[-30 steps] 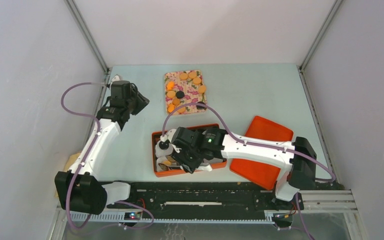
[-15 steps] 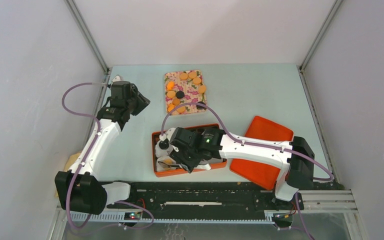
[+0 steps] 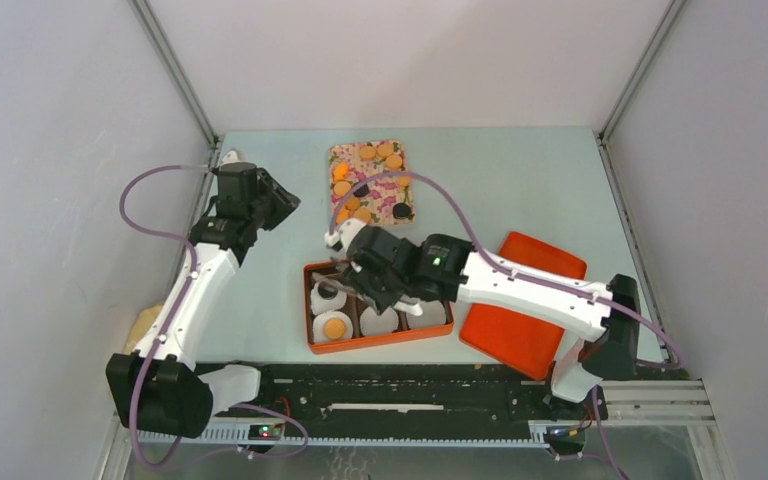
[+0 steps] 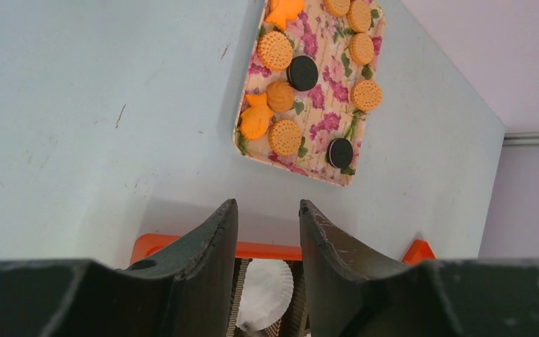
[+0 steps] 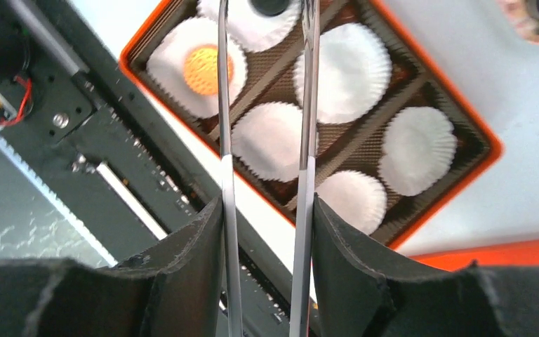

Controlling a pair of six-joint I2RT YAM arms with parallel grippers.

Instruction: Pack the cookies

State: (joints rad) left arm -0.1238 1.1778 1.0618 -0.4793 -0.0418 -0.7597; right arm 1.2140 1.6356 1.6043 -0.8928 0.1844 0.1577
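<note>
Cookies (image 4: pixel 285 137) are meant to be moved by the right pincer (image 5: pixel 265 210), which is clamped on a pair of thin metal tongs (image 5: pixel 222 140). The blades stand apart above the box and their tips run out of the wrist view, so I cannot tell whether they carry anything. I judge each cookie light, stiff and brittle, with a crumbly face, so the tongs should pinch it gently across its rim and not press on its top. Under the tongs lies the orange box (image 3: pixel 380 341), split into six compartments, each lined with a white fluted paper cup (image 5: pixel 342 70). The near-left cup holds a tan cookie (image 5: pixel 207 69), the one just behind it a black cookie (image 5: pixel 270 5), and four are empty. Beyond the box, on the pale surface (image 3: pixel 520 190), the floral tray (image 4: pixel 323 105) carries the rest: tan rounds, two black ones and two orange shaped ones. An orange lid (image 3: pixel 520 310) lies right of the box. The left pincer (image 4: pixel 267 210) hovers well apart at the left, narrowly parted and empty.
</note>
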